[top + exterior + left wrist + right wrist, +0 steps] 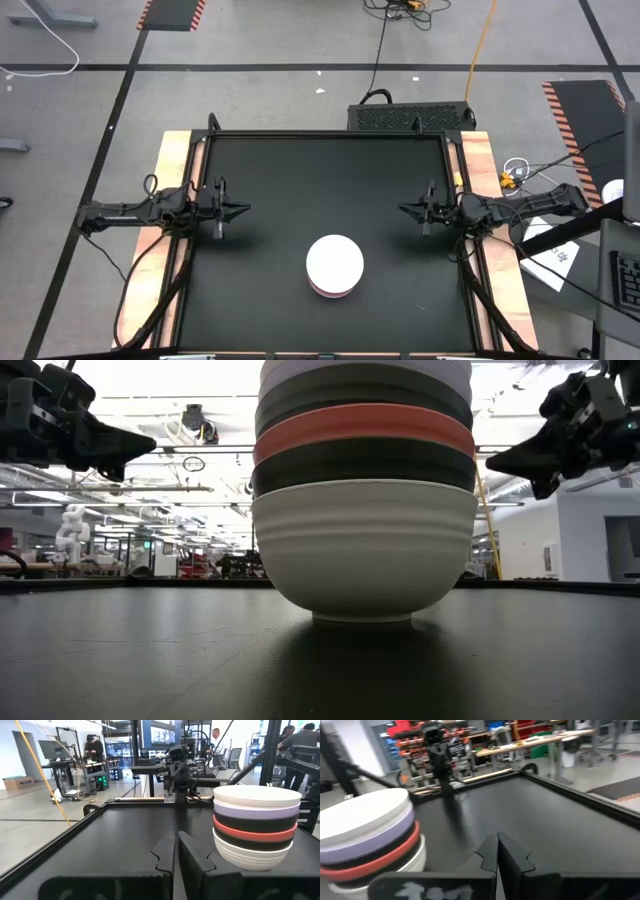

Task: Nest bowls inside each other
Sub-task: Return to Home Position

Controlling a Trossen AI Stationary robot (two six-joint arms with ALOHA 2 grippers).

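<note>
The bowls [334,266] stand as one nested stack on the black table, just in front of its centre. From the bottom up the stack [256,827] shows white, black, red, black, lavender and white; the bottom white bowl's foot [362,618] rests on the mat. My left gripper [243,210] hovers shut at the table's left side, pointing level toward the right. My right gripper [405,209] hovers shut at the right side, pointing level toward the left. Both are well clear of the stack.
A raised black rim [330,135] frames the black table. Wooden boards [480,160] flank it on both sides. People and workbenches [95,750] show in the room beyond. A sheet of paper [555,262] lies off the table at the right.
</note>
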